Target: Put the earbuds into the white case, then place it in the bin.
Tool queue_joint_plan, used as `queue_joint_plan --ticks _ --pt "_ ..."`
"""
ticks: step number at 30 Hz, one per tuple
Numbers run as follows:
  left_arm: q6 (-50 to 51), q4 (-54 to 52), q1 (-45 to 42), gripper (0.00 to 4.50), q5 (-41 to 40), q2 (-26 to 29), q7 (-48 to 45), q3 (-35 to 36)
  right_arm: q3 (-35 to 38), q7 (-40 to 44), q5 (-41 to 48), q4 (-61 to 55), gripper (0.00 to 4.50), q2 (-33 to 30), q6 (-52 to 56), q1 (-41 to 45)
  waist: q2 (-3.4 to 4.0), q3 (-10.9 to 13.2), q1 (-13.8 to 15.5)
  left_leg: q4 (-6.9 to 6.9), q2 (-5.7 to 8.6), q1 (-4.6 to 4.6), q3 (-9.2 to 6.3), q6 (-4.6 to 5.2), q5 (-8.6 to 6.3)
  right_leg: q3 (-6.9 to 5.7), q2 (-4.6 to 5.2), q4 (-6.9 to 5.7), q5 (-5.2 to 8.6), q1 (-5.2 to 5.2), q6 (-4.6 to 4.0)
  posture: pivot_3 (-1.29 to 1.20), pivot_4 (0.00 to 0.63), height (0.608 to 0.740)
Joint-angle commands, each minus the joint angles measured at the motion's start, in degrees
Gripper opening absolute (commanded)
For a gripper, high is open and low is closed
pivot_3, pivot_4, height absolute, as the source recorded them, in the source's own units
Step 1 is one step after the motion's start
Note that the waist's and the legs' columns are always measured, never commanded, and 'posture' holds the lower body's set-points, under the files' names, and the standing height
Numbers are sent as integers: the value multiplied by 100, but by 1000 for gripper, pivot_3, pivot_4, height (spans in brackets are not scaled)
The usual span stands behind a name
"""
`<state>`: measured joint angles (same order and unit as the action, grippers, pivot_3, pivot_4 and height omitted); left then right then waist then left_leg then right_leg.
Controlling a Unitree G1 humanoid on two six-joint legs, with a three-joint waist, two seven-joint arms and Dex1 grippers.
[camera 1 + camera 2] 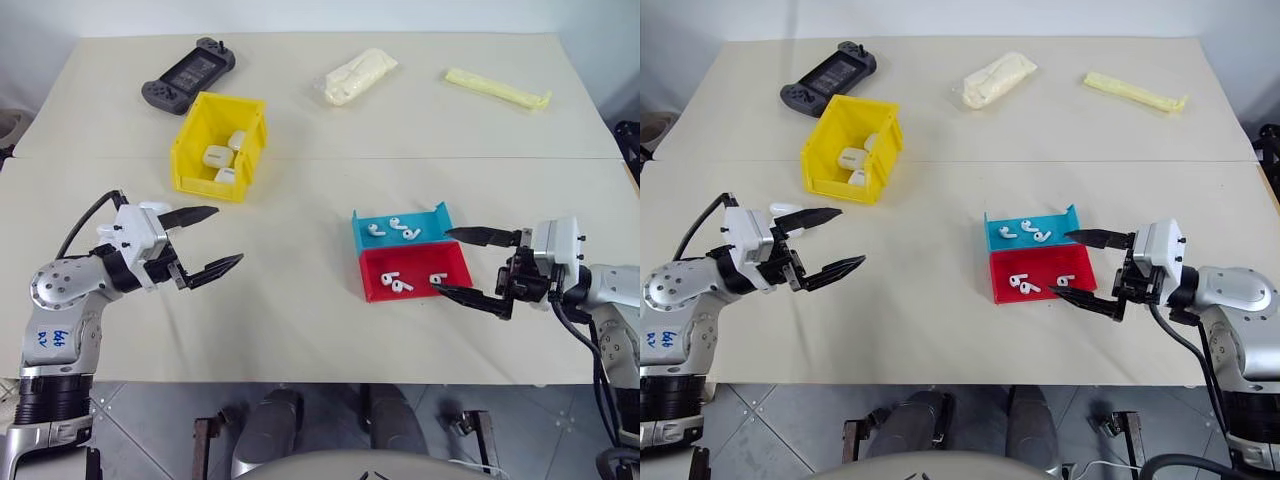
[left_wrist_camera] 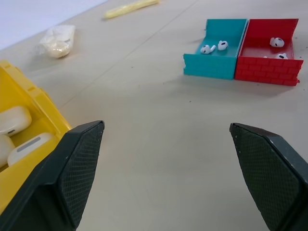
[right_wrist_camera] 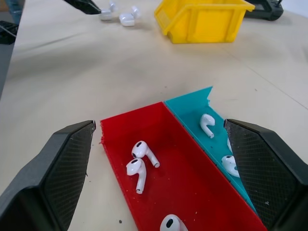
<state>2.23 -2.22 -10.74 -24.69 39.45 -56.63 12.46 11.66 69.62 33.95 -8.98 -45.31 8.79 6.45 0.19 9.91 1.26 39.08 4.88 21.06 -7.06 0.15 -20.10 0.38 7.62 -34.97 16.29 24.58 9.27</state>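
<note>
the left gripper (image 1: 205, 242) stands spread wide over bare tabletop, holding and touching nothing; the right gripper (image 1: 461, 262) is just as wide, empty, its black fingers (image 3: 62, 178) with a fine cross-hatched pad texture flanking the near end of the red tray (image 1: 452, 268) without clearly touching it; the earbuds (image 1: 397, 285) are glossy white with short stems, three lying in the red tray and three more (image 1: 392, 229) in the blue tray (image 1: 436, 222) that sits flush against it; both trays are shallow, thin-walled plastic, and the red one's outer wall carries a moulded brick pattern; two white cases (image 1: 784, 209), smooth rounded pebbles, lie on the table just beside the left gripper, their lids open; three more identical cases (image 1: 217, 155) rest inside the bin (image 1: 252, 117), bright yellow plastic with tall walls, well apart from the trays; at the far side lie a black handheld game console (image 1: 189, 74), a cream lumpy packet in clear wrap (image 1: 355, 76) and a long pale yellow strip (image 1: 497, 88); the table (image 1: 300, 300) is matte beige; blue handwriting on the left arm's grey shell is not legible.
</note>
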Motion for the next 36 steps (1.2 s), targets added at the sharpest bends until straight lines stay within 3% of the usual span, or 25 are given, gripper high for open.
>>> queue_joint_plan --ticks 1,6,11,16,24,27,30,33,36 --pt "-182 -268 135 4438 98 33 170 172 80 57 39 -14 4500 38 -95 96 0 0 1 0 0 0 0 0 0 0 0 -1 0 0 0 0 150 740" --pt "403 -785 860 4438 -164 9 659 703 -217 88 92 -60 4500 302 -14 419 -1 0 -47 -2 -1 2 0 1 -1 2 0 -1 0 1 0 0 150 740" --pt "466 -1421 1980 4438 -127 -545 1542 1468 -587 62 40 -102 4500 681 -22 830 -1 1 -115 -5 -12 -1 -1 -4 -3 2 -7 -1 2 1 -4 0 150 740" --pt "347 -1733 3023 4438 -102 -1498 2682 2415 -970 18 -85 -186 4500 1116 -178 1146 -3 0 -112 -3 -9 -2 -1 -4 -5 2 -6 15 2 -1 -5 0 150 740" --pt "694 -1811 3601 4438 -355 -2121 3674 3086 -1256 -337 -307 -439 4500 1563 -329 1018 -13 -3 34 0 -7 -6 -1 -7 -7 1 -5 20 6 -4 -11 0 150 740" --pt "1181 -1791 3593 4438 -320 -1836 3857 3102 -1277 -446 -309 -497 4500 1592 -296 999 -15 -5 29 0 -7 -6 -2 -6 -7 2 -5 19 6 -4 -11 0 150 740" --pt "2095 -1902 3392 4438 -871 -1231 3820 3282 -1214 -461 -296 -454 4500 1505 -269 1040 -16 -5 16 -1 -10 -8 -2 -7 -7 1 -9 15 8 -3 -14 0 150 740" --pt "3195 -2010 3124 4438 -1462 -426 3779 3424 -1186 -457 -287 -423 4500 1424 -248 1063 -18 -6 12 -1 -12 -10 -5 -9 -8 1 -10 4 11 0 -21 0 150 740" --pt "4664 -1661 2730 4438 -1818 807 3618 3354 -1200 -474 -287 -430 4500 1385 -242 1055 -17 -6 -5 -4 -12 -15 -7 -10 -8 2 -10 -4 13 -1 -25 0 150 740"
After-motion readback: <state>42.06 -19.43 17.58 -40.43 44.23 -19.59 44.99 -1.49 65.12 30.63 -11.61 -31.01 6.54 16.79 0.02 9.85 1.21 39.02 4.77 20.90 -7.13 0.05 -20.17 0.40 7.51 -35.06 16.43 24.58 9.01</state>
